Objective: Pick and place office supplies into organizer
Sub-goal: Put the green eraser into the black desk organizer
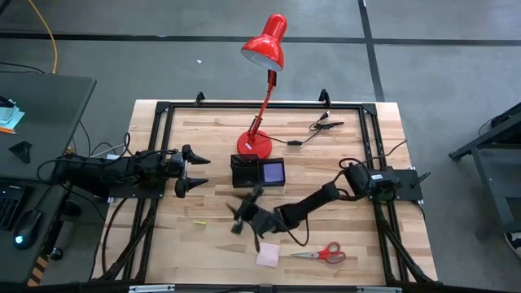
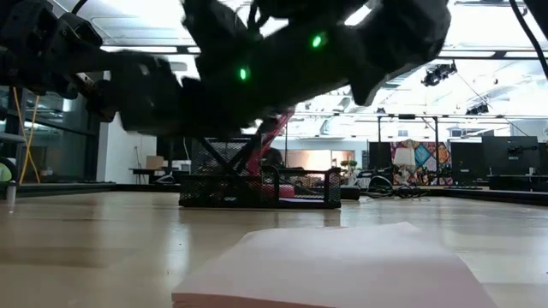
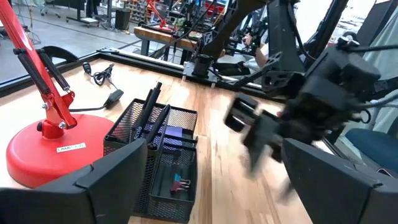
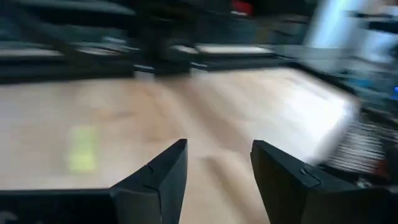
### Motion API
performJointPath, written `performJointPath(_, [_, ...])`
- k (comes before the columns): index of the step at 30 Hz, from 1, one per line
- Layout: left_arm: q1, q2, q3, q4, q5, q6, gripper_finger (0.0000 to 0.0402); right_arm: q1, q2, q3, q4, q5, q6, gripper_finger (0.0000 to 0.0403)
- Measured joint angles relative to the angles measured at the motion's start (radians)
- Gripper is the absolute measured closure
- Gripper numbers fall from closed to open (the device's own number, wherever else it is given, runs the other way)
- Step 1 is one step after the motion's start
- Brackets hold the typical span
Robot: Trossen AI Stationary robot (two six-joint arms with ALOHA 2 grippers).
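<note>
The black mesh organizer (image 1: 248, 172) stands at mid-table by the red lamp's base; it holds black pens (image 3: 152, 109) and a purple sticky pad (image 1: 273, 172). A pink sticky pad (image 1: 268, 255) and red-handled scissors (image 1: 327, 254) lie flat near the table's near edge. My right gripper (image 1: 238, 218) hovers between the organizer and the pink pad, open and empty in the right wrist view (image 4: 219, 168). My left gripper (image 1: 198, 172) waits left of the organizer, open and empty, as the left wrist view (image 3: 214, 149) also shows.
The red desk lamp (image 1: 255, 144) stands just behind the organizer, its head reaching past the far edge. A black cable with a switch and plug lies at the back right. A small yellow scrap (image 1: 199, 220) lies on the wood left of my right gripper.
</note>
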Motion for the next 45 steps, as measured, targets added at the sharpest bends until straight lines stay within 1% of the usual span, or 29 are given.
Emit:
performJointPath(2, [0.0,0.0,0.0,0.0,0.0,0.0,0.0043,0.007,0.0,0.0,0.028,-0.119,-0.002,0.0234])
performJointPath(3, [0.0,0.0,0.0,0.0,0.0,0.0,0.0043,0.011,0.0,0.0,0.029,-0.155,0.01,0.0236])
performJointPath(7, [0.0,0.0,0.0,0.0,0.0,0.0,0.0043,0.021,0.0,0.0,-0.003,-0.189,0.041,0.0246])
performJointPath(9, [0.0,0.0,0.0,0.0,0.0,0.0,0.0043,0.03,0.0,0.0,-0.013,-0.238,0.024,0.0252])
performJointPath(11, [0.0,0.0,0.0,0.0,0.0,0.0,0.0043,0.045,-0.002,0.0,-0.009,-0.369,0.012,0.0256])
performJointPath(14, [0.0,0.0,0.0,0.0,0.0,0.0,0.0043,0.052,-0.004,0.0,0.033,-0.597,0.085,0.0258])
performJointPath(15, [0.0,0.0,0.0,0.0,0.0,0.0,0.0043,0.052,-0.004,0.0,0.034,-0.629,0.099,0.0257])
performJointPath(20, [0.0,0.0,0.0,0.0,0.0,0.0,0.0043,0.062,0.0,-0.035,0.051,-0.702,0.097,0.0252])
performJointPath(22, [0.0,0.0,0.0,0.0,0.0,0.0,0.0043,0.08,-0.022,-0.07,0.034,-0.715,0.131,0.0254])
performJointPath(24, [0.0,0.0,0.0,0.0,0.0,0.0,0.0043,0.098,-0.067,-0.12,0.013,-0.694,0.177,0.0259])
performJointPath(28, [0.0,0.0,0.0,0.0,0.0,0.0,0.0043,0.123,-0.195,-0.246,-0.063,-0.552,0.243,0.0269])
performJointPath(30, [0.0,0.0,0.0,-0.001,0.0,0.0,0.0043,0.143,-0.262,-0.308,-0.083,-0.508,0.206,0.027])
performJointPath(32, [0.0,0.0,0.0,0.0,0.0,0.0,0.0043,0.168,-0.33,-0.376,-0.047,-0.512,0.168,0.0269])
performJointPath(34, [0.0,0.0,0.0,0.0,0.0,0.0,0.0043,0.183,-0.387,-0.461,0.042,-0.56,0.176,0.0268])
performJointPath(36, [0.0,0.0,0.0,0.0,0.0,0.0,0.0043,0.185,-0.424,-0.57,0.187,-0.576,0.181,0.0267])
performJointPath(37, [0.0,0.0,0.0,0.0,0.0,0.0,0.0043,0.185,-0.438,-0.636,0.278,-0.568,0.173,0.0268])
performJointPath(41, [0.0,0.0,0.0,0.0,0.0,0.0,0.0043,0.22,-0.449,-0.86,0.637,-0.485,0.118,0.0269])
performJointPath(45, [0.0,0.0,0.0,0.0,0.0,0.0,0.0043,0.24,-0.465,-1.014,0.866,-0.422,0.006,0.0269])
